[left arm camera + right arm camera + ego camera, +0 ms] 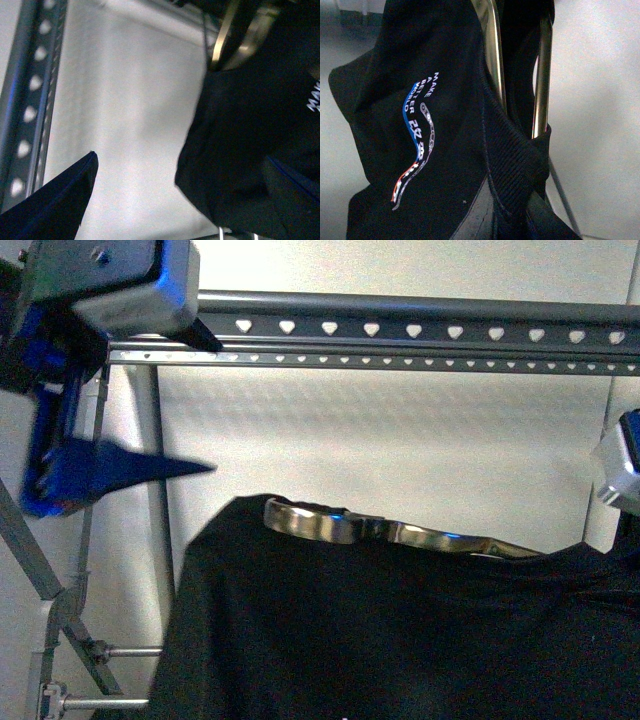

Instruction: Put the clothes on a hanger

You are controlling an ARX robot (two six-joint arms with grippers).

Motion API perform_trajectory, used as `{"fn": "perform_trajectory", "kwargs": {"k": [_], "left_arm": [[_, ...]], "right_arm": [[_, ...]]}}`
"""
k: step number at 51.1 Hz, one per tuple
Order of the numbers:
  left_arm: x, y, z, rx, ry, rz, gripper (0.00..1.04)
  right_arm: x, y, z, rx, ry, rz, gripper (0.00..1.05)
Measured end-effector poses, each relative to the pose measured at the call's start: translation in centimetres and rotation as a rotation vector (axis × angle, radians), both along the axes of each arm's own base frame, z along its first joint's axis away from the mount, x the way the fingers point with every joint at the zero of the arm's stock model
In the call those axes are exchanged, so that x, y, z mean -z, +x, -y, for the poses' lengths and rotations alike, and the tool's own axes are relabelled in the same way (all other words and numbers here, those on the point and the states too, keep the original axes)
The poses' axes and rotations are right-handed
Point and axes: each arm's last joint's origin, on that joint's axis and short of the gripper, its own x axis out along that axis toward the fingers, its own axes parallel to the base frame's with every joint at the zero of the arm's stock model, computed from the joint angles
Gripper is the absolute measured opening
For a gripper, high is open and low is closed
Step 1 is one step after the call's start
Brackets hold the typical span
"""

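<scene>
Rail of the grey rack [400, 315] is seen across the top of the front view, its long axis level from left to right, with a row of heart-shaped holes [372, 329] along it. The black T-shirt [400, 630] is draped well below it over a shiny metal bar [340, 525], which also lies left to right and dips slightly to the right; the cloth hangs down out of frame. The left gripper [205, 405] is held at upper left with its jaws spread wide and nothing between them, the upper fingertip close by the rail. Only a corner of the right gripper [625, 465] is shown at the edge, and its grasp cannot be told.

In the left wrist view, one dark finger [60, 200] is seen apart from the T-shirt [250, 140], with pale wall [135, 125] between them and the rack [30, 100] alongside.

In the right wrist view, the T-shirt [380, 90] is shown close up, its ribbed collar [515, 165] wrapped about two shiny bars [542, 75]. White "MAKE" lettering [432, 85] and a wavy blue and orange logo [415, 145] are visible on the cloth.
</scene>
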Motion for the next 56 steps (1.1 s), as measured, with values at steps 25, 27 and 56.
{"fn": "perform_trajectory", "kwargs": {"k": [25, 27, 56], "left_arm": [[-5.0, -1.9, -4.9, -0.732, -1.566, -0.427, 0.85], [-3.7, -4.2, -4.7, -0.769, -1.482, -0.338, 0.74], [9.7, -14.1, -4.7, -0.801, -1.320, -0.266, 0.04]], "right_arm": [[-6.6, 3.4, 2.3, 0.499, 0.535, -0.053, 0.04], [-8.3, 3.7, 2.4, 0.530, 0.597, -0.054, 0.04], [-12.4, 10.8, 0.8, 0.853, 1.043, -0.370, 0.04]]}}
